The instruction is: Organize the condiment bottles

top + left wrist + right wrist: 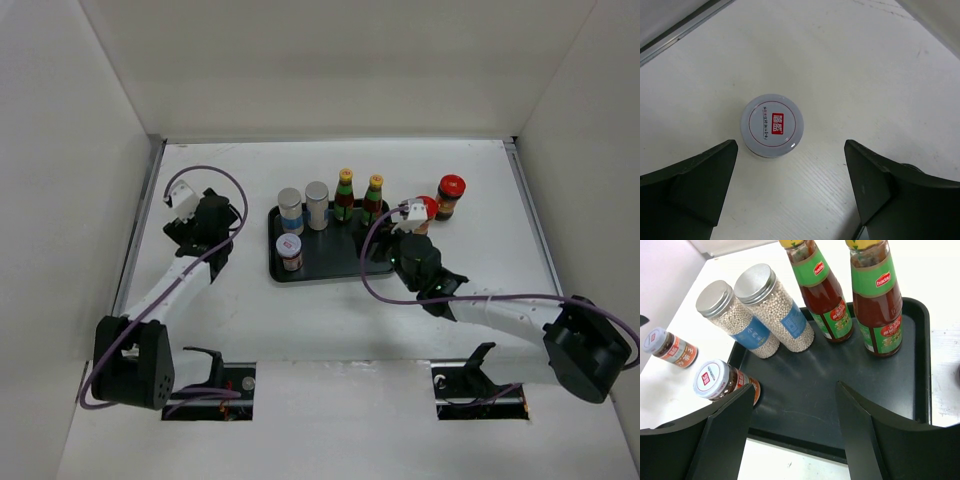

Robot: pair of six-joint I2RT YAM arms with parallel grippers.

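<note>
On the bare table [865, 75] left of the tray, the white-lidded jar [772, 125] stands upright just beyond your left gripper [790, 162]. That gripper's fingers gape wide on either side without touching it. Expect the jar to be light and rigid, probably glass, so breakable. The glossy lid looks slick, so take it by the round body beneath, squarely across the middle. Its twin [715, 380] stands at the near left of the black tray [805, 390], a smooth, shallow-rimmed pan. Two silver-lidded shakers [775, 305] of pale grains and two slim sauce bottles [825, 295] line the far edge. Your right gripper [795, 410] hovers over the tray, fingers apart, holding nothing.
</note>
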